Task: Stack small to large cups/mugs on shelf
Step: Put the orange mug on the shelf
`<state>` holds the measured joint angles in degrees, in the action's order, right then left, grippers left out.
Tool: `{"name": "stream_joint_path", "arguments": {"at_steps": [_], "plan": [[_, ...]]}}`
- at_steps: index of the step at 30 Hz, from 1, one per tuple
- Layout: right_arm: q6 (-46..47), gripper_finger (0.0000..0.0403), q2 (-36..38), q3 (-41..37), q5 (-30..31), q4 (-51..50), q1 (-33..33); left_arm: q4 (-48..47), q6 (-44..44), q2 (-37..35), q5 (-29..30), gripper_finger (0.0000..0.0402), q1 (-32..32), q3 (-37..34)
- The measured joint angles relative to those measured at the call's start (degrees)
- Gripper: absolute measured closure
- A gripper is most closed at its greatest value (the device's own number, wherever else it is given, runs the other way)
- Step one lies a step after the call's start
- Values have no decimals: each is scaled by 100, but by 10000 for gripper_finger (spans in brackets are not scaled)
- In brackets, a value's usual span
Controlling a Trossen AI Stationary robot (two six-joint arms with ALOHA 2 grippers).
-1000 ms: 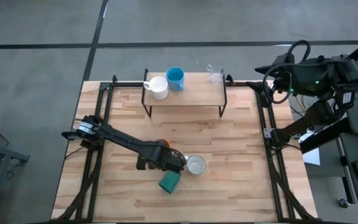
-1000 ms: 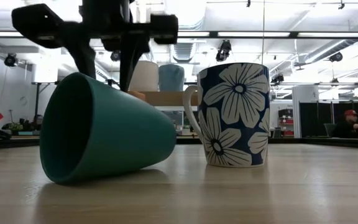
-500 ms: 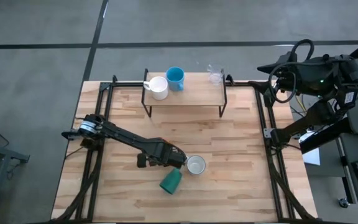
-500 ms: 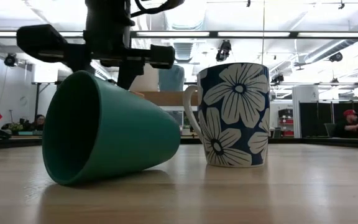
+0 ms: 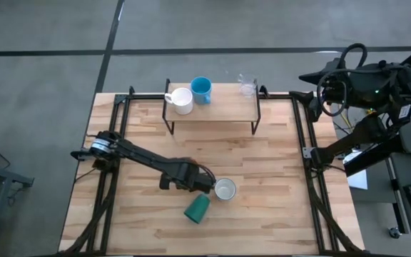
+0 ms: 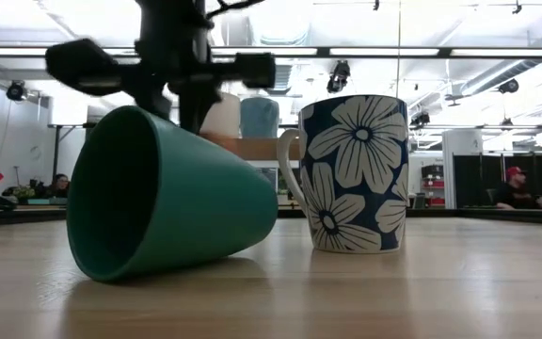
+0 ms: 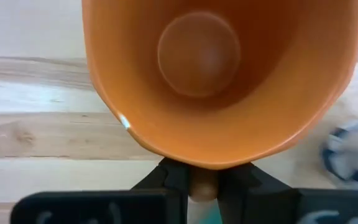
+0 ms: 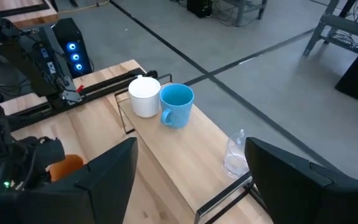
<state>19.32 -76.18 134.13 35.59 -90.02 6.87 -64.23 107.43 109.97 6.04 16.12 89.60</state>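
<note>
My left gripper (image 5: pixel 190 176) stands over the middle of the table, shut on the orange mug (image 7: pixel 197 56), whose open mouth fills the left wrist view. In the high view the gripper hides nearly all of that mug. Just nearer lies the dark green cup (image 5: pixel 197 208) on its side, resting on its wall. A blue flowered mug with a white inside (image 5: pixel 225 189) stands upright beside it. The shelf (image 5: pixel 223 111) at the far edge carries a white mug (image 5: pixel 181 101), a light blue mug (image 5: pixel 200 89) and a clear glass (image 5: pixel 247 86). My right gripper (image 8: pixel 191 180) waits open beyond the table's far right corner. My left gripper pinches a narrow part on the orange mug's outer side, just under the rim (image 7: pixel 202 185), between its two fingers (image 7: pixel 174 180); it looks like the handle. The fingers come from above, pointing down. The mug is upright; whether its base is on the table I cannot tell.
Black metal rails (image 5: pixel 116 135) run along the table's left and right sides. The green cup (image 6: pixel 158 202) and the flowered mug (image 6: pixel 356 174) stand close to my left gripper (image 6: pixel 182 94). Bare wood lies between them and the shelf. People sit in the room beyond.
My left gripper with the orange mug has shifted a little toward the table's far edge. The green cup has rolled slightly to the right, still on its side. My right arm has drawn back a little to the right.
</note>
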Motion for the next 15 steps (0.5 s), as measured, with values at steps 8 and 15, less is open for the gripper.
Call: {"name": "stream_joint_path", "arguments": {"at_steps": [8,15], "plan": [[-53,113,2,-4,47,0,-2,-973,-1224,-229,830,373,-78,1202],[-51,113,2,-35,46,0,-2,-2197,-2988,-266,1078,373,-367,2440]]}}
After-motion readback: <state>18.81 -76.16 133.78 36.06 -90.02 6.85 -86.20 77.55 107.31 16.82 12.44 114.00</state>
